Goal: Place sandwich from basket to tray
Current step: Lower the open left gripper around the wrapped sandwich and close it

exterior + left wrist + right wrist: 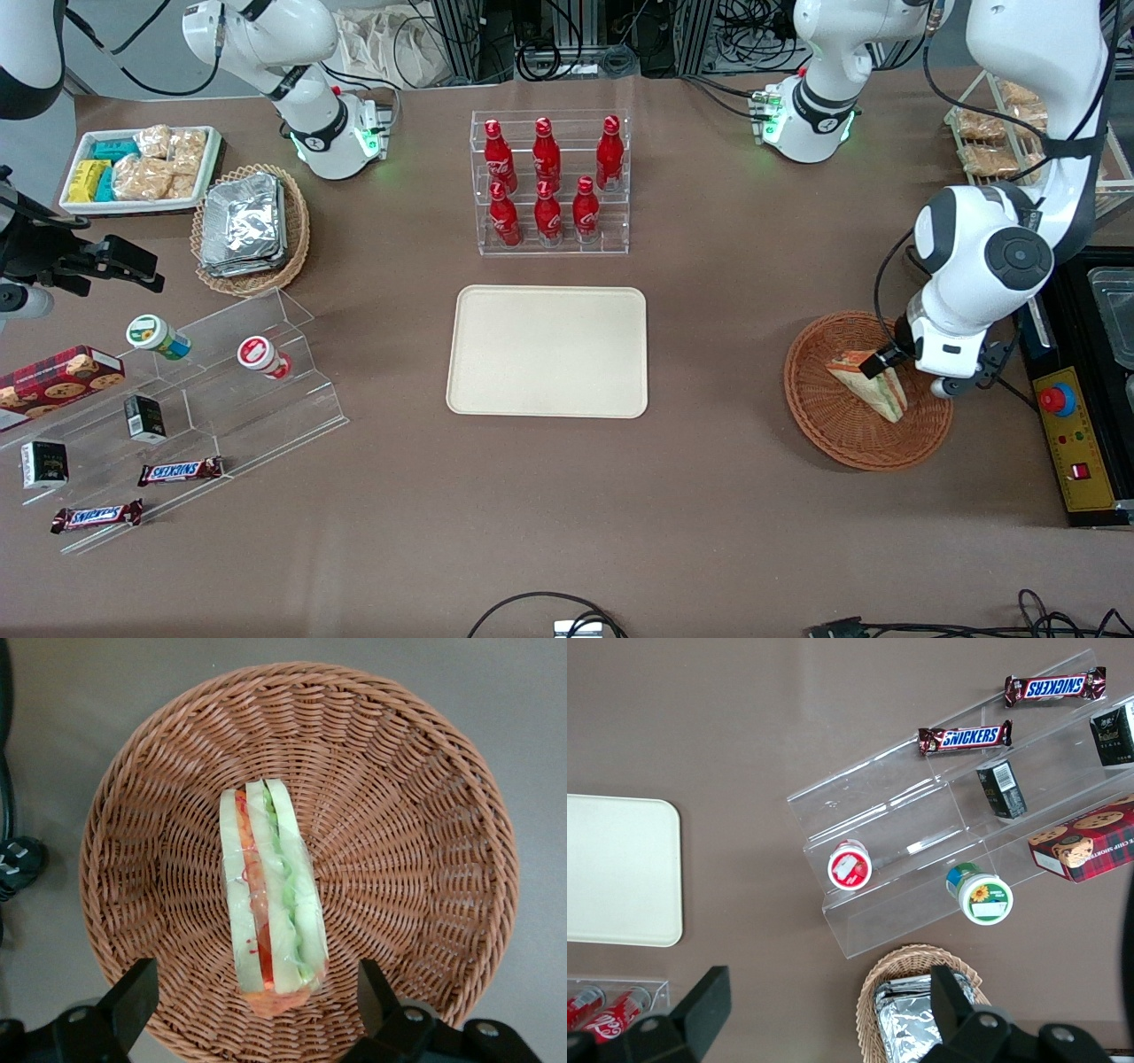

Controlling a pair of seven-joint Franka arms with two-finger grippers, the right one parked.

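Light: even and bright, cast from overhead across the table (709,496).
Shadows: soft, short ones are seen beside the basket (833,425) and tray (547,351).
Glare: highlights are shown on the sandwich (270,904) wrap.
Gripper (252,1010): fingers spread, slightly blurred, above the basket.

The round reddish-brown wicker basket (416,815) is rough woven cane. The triangular sandwich (270,904) wears glossy clear wrap. The black pincer (252,1005), matt, probably plastic, hovers spread above it. The cream rectangular tray (547,351) looks smooth matt plastic on the brown matt table (709,496).

Hand (897,361) over sandwich (873,386) in basket (828,416); tray (547,351) bare.
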